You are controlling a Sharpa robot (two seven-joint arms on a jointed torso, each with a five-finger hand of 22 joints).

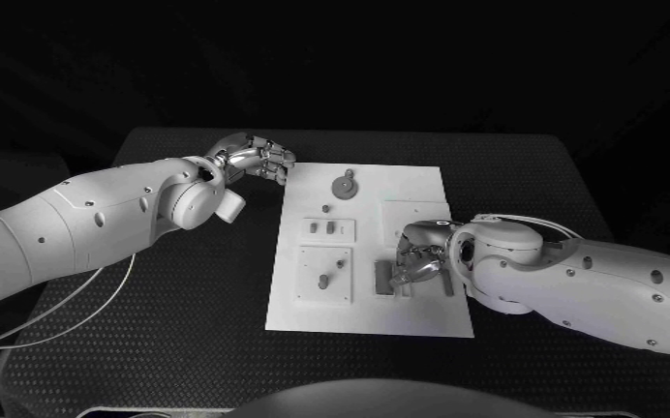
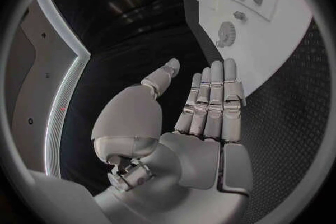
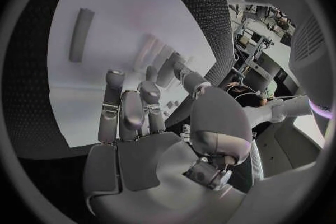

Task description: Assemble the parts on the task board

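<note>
Task board [image 1: 419,195] carries several round parts and bars [image 1: 382,279].

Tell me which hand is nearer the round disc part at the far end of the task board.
Left. The left hand hovers just off the task board edge, beside the round disc part. The right hand is down at the board's near half, well away from it.
</note>
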